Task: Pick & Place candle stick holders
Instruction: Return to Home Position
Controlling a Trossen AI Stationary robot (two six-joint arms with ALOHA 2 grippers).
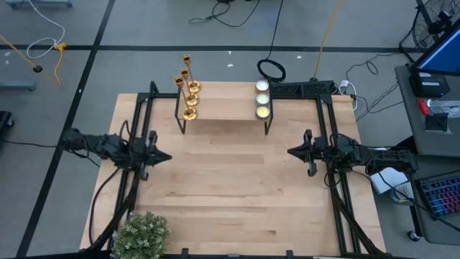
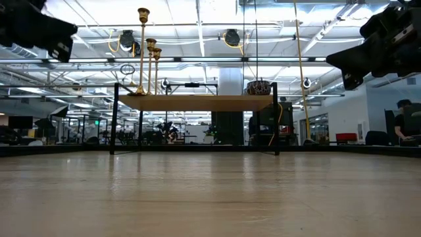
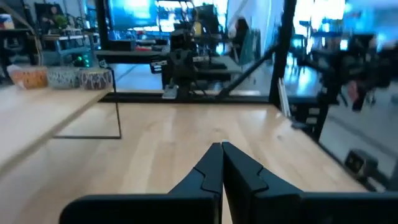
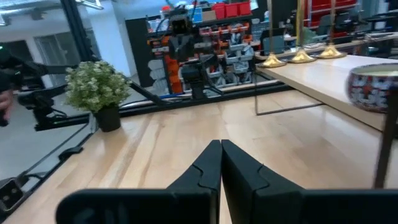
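Now three candle stick holders stand at the shelf's left end.
Left gripper and right gripper hang clear of the shelf, both clenched on nothing.

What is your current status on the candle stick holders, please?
Left gripper shut, empty, over table, left side. Right gripper shut, empty, right side. Three candle stick holders upright on shelf, left-arm end; candles at other end. Nothing blocking.

No writing can be read anywhere — the blue screens may carry some, too faint to tell
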